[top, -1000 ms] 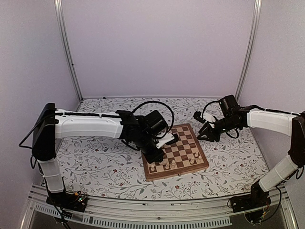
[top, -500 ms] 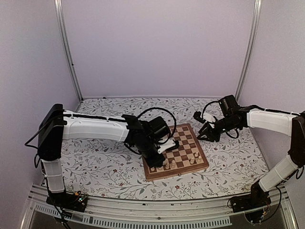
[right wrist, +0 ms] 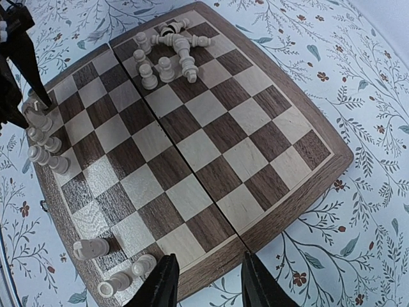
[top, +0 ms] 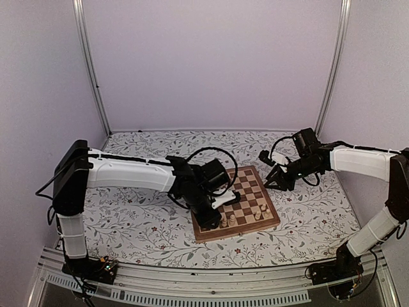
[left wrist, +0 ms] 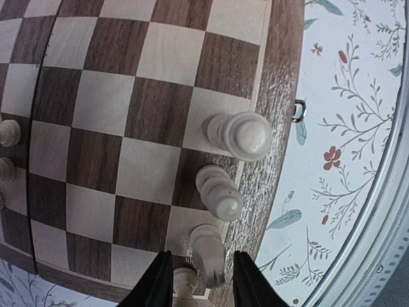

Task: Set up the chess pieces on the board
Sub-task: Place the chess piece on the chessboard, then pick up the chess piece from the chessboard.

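Note:
The wooden chessboard [top: 248, 190] lies between the arms. In the left wrist view, pale cream pieces stand in a row along the board's edge: one large [left wrist: 240, 135], one mid-sized [left wrist: 218, 192] and one [left wrist: 208, 251] between my fingers. My left gripper [left wrist: 201, 281] is open low over the near left corner [top: 211, 225], its jaws either side of that piece and a smaller one [left wrist: 185, 283], touching neither. My right gripper [right wrist: 208, 284] is open and empty above the board's far right edge [top: 271, 174]. A heap of toppled pieces [right wrist: 171, 46] lies on the board.
The board [right wrist: 211, 137] sits on a floral-patterned tabletop [top: 134, 211]. More pieces stand at its edge [right wrist: 43, 150] and corner [right wrist: 91, 248]. The left gripper's dark fingers [right wrist: 20, 61] show in the right wrist view. A metal rail runs along the table's near edge [top: 211, 281].
My left gripper has moved toward the board's near left corner and come down over the edge row of pieces. The right arm has not moved.

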`<action>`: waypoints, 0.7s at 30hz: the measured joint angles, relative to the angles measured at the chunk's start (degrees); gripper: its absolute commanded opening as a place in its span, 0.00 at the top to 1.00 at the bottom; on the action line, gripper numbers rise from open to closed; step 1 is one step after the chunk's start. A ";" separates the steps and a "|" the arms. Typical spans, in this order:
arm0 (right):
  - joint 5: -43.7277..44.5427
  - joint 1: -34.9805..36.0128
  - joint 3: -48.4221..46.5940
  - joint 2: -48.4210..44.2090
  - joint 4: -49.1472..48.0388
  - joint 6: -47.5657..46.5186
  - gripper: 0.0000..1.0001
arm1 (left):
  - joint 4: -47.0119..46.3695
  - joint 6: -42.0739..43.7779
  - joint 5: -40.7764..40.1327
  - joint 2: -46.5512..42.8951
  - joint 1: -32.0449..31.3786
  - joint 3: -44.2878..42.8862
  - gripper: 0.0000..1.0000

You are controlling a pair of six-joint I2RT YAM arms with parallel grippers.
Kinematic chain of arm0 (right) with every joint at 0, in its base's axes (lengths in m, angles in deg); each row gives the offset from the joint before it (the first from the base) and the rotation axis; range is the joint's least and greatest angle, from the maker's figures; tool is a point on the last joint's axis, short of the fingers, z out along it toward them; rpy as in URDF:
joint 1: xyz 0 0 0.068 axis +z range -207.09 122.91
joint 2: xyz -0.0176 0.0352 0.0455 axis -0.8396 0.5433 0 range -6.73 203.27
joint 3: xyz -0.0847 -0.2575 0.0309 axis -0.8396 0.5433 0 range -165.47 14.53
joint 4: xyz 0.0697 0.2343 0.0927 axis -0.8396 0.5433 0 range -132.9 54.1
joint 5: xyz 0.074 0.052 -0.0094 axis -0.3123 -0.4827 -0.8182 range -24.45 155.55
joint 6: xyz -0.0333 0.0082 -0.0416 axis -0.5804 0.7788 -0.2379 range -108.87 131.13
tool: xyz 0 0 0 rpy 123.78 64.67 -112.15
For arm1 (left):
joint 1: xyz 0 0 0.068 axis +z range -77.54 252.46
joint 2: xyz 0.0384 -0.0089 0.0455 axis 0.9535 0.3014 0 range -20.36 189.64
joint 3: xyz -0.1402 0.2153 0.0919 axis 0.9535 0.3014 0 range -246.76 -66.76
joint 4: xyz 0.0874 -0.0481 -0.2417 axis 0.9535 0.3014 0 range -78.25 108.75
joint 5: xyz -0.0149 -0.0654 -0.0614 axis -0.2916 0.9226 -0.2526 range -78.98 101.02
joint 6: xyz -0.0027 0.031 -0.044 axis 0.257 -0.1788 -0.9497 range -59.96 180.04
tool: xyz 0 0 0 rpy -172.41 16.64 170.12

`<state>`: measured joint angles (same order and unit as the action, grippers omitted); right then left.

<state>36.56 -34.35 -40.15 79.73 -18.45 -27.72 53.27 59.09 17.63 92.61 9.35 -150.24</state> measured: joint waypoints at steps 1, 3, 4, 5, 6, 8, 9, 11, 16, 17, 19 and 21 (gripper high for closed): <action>0.00 0.00 0.00 0.00 0.00 0.00 0.64 | 0.17 0.09 -0.26 -0.02 -0.04 -0.11 0.60; -0.02 0.00 0.00 0.00 0.02 0.00 0.64 | 0.68 0.39 -1.07 -0.02 -0.04 -0.59 0.59; -0.02 0.00 0.00 0.00 0.02 0.00 0.64 | 0.87 0.70 -1.42 -0.11 -0.04 -0.98 0.58; -0.02 0.00 0.00 0.02 0.02 0.00 0.64 | 0.90 0.94 -1.81 -0.33 -0.04 -1.31 0.58; -0.02 0.00 0.00 0.02 0.02 0.00 0.64 | 0.83 1.09 -2.29 -0.79 -0.02 -1.62 0.58; -0.02 0.00 0.00 0.09 0.07 0.00 0.64 | 0.42 1.27 -3.23 -2.05 0.48 -2.21 0.59; -0.02 0.00 0.00 0.11 0.11 0.00 0.64 | 0.13 0.96 -3.89 -2.69 0.81 -2.84 0.61; -0.02 0.00 0.00 0.15 0.24 0.00 0.64 | -0.52 0.02 -5.49 -2.89 1.81 -4.57 0.61; -0.02 0.00 0.00 0.17 0.44 0.00 0.64 | -1.53 -2.05 -9.62 -1.62 6.08 -8.81 0.57; 0.00 0.00 0.00 0.17 0.44 -0.02 0.64 | -1.77 -2.54 -10.29 -0.87 7.08 -9.57 0.57; 0.00 0.00 0.00 0.17 0.46 0.00 0.64 | -1.95 -2.99 -10.97 0.46 8.22 -10.29 0.57; 0.00 0.00 0.00 0.17 0.50 -0.02 0.64 | -2.10 -3.43 -11.28 1.64 9.07 -10.34 0.56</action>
<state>36.56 -34.35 -40.15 79.90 -17.95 -27.74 51.17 55.66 6.35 94.25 18.42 -160.58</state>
